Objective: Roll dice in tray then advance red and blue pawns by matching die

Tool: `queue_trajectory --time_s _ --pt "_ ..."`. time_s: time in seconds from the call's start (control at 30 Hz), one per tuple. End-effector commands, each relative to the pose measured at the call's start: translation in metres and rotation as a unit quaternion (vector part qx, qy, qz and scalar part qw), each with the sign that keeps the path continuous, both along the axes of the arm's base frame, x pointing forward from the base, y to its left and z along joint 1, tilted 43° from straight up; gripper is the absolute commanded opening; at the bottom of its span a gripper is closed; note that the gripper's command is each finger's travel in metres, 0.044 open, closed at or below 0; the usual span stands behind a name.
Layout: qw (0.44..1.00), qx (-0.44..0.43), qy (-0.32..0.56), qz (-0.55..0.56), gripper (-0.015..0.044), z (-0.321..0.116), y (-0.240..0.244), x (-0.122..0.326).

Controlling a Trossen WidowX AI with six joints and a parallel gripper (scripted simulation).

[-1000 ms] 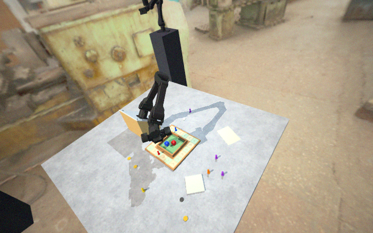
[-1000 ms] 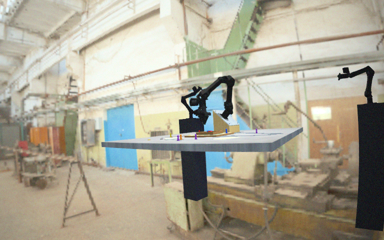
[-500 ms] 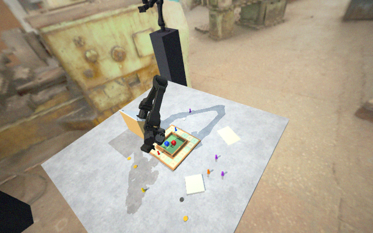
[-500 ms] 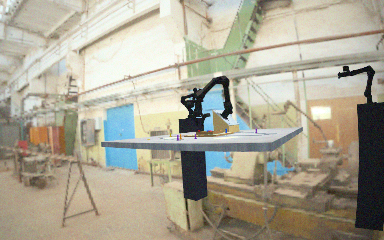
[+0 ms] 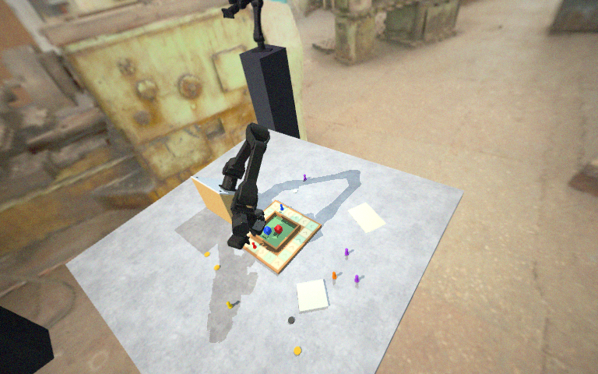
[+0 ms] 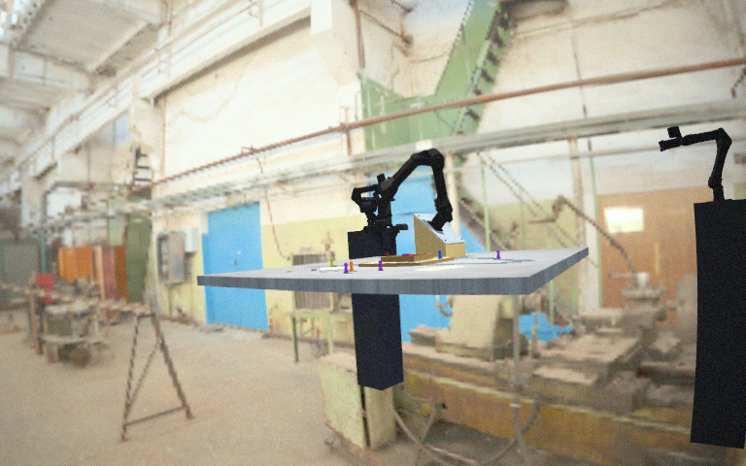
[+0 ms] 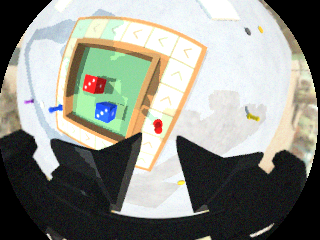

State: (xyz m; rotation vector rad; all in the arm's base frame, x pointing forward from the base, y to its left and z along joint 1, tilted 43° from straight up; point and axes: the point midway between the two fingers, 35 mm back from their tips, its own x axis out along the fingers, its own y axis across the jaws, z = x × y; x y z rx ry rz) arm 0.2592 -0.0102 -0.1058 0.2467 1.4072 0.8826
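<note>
Both dice are already in the tray, so the step in hand looks to be the pawn moves, likely the red one first. In the wrist view the tray (image 5: 288, 240) (image 7: 145, 95) sits left of centre, with the red die (image 5: 278, 229) (image 7: 94, 84) in its upper left part and the blue die (image 5: 267, 231) (image 7: 105, 112) lower down. The red pawn (image 5: 254, 245) (image 7: 158, 126) stands on the track just right of the tray, near the middle of that frame; the blue pawn (image 5: 281, 207) (image 6: 440, 254) (image 7: 56, 108) is at the far left of it, on the other side of the board (image 5: 278, 269) (image 7: 204, 50). The gripper (image 7: 159, 138) is partly open — fingers apart, nothing between them — and hovers above the board. The next move probably calls for lining the gap up over the red pawn, lowering straight, and pinching it before counting squares along the arrows by the red die's top face. The pawn is slim with a rounded head, so a skewed approach could tip it. The board has a plain, wood-coloured rim around pale squares; the tray's raised walls look like the same wood, round a flat green floor — the dice are cubes with white pips, and the tabletop (image 5: 396, 198) (image 6: 440, 284) is mottled grey, like stone.
</note>
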Motion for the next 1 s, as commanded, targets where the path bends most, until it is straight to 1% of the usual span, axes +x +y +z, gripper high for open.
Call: queue_trajectory --time_s 0.0,0.83,0.97 --pt "1.0 0.003 0.002 -0.001 0.02 -0.004 0.005 -0.002" --pt "1.0 0.004 0.002 -0.001 0.02 -0.032 0.03 -0.005" --pt "1.0 0.004 0.002 -0.001 0.0095 -0.032 0.03 -0.005"
